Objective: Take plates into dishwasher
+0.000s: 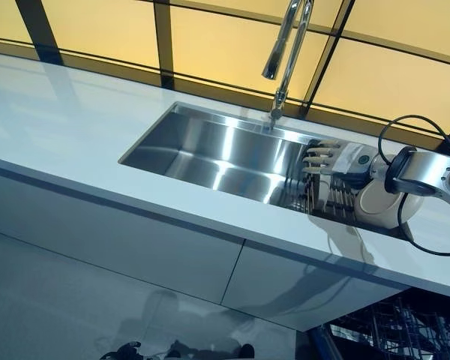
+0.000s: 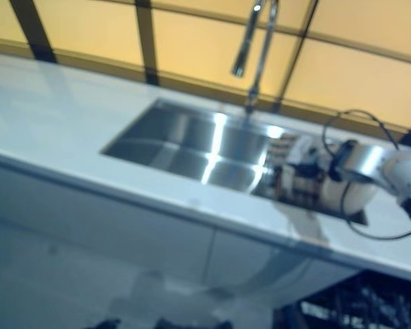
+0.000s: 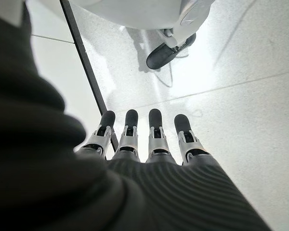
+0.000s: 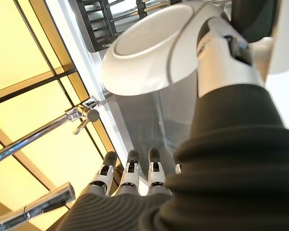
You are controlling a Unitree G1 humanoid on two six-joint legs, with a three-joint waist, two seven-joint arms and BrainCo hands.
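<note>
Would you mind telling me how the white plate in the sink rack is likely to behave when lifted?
The plate looks like glazed ceramic, so probably rigid, fairly heavy and breakable. Its glossy surface may be slippery. It stands on edge in the rack, beside the right hand, so a nudge could tip it.

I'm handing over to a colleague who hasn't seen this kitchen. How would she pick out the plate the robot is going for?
Find the steel sink set in the white counter, under the tall faucet. At the sink's right end stands a dark dish rack. The plate is the round cream-white one standing on edge there, just behind the open right hand; nothing else there is pale and round.
</note>
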